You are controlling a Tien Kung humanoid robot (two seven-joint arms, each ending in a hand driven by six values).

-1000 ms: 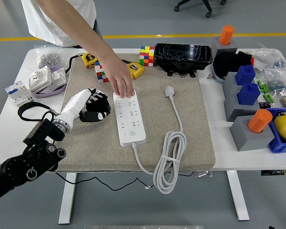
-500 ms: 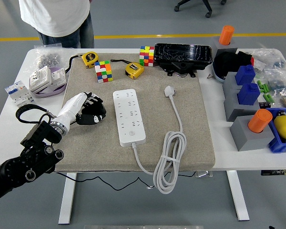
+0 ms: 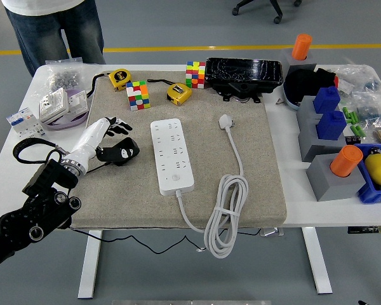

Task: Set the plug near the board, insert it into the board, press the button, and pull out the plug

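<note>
Step in hand: step 1 of 4, bringing the plug (image 3: 225,121) to the board (image 3: 171,155). Judged from the layout, no step is complete. The board's own plug lies on the mat (image 3: 260,159), to the right of the board's far end and well apart from it. Its cable (image 3: 225,216) runs toward the near edge, forms 1 coiled bundle and joins the board's near end.

The left hand (image 3: 114,143) rests on the mat, left of the board and apart from it. Its fingers are loosely spread and hold nothing. The right hand is not in view.

Next move, as a judgement: the hand must bring the black adapter beside it to the board. The adapter then needs a firm grasp on its body, with its pins turned toward a socket.

Count:
- 1 board, white, with 1 button (image 3: 175,178) at its near end.
- 2 plugs: the board's own white one and a black power adapter at the left hand.
- 2 colour cubes (image 3: 137,94).
- 2 yellow tape measures (image 3: 178,93).
- 1 person (image 3: 51,32), standing at the far left corner, hands not over the table.
</note>
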